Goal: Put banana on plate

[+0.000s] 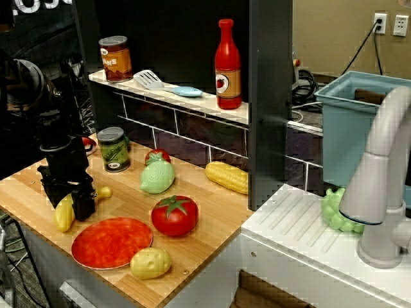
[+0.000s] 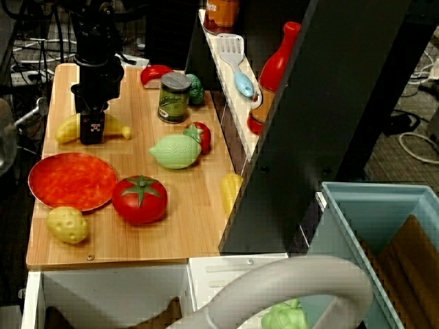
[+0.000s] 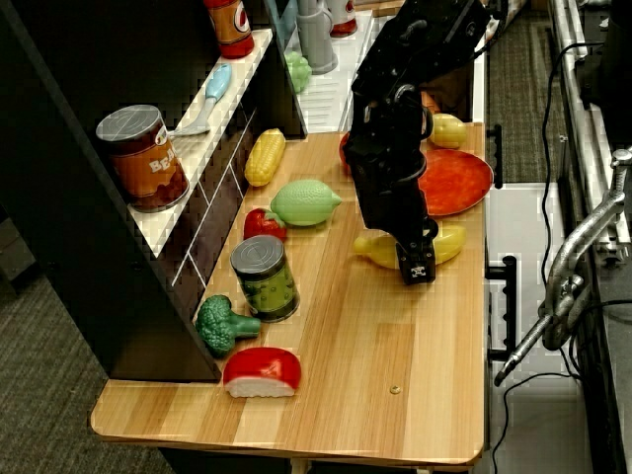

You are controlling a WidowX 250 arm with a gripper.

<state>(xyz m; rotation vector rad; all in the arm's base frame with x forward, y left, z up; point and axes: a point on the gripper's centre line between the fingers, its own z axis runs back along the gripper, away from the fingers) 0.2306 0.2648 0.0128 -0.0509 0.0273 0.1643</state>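
The yellow banana [image 2: 116, 128] lies on the wooden counter just behind the flat red-orange plate [image 2: 72, 179]. It also shows in the front view [image 1: 63, 215] and the side view [image 3: 449, 240], beside the plate [image 1: 110, 242] [image 3: 454, 181]. My black gripper [image 2: 91, 130] is lowered straight over the banana's middle, with one finger on each side of it. The jaws look spread about as wide as the banana, which rests on the counter. The gripper also shows in the front view [image 1: 69, 204] and the side view [image 3: 410, 259]. The banana's middle is hidden by the fingers.
A red tomato [image 2: 140, 199] and a yellowish potato [image 2: 66, 224] sit by the plate. A green lemon-like fruit [image 2: 175, 151], a green can [image 2: 173, 97], a corn cob [image 1: 227, 176], broccoli [image 3: 219, 324] and a red-white piece [image 3: 263, 372] lie around. A shelf with a red bottle [image 1: 228, 64] stands behind.
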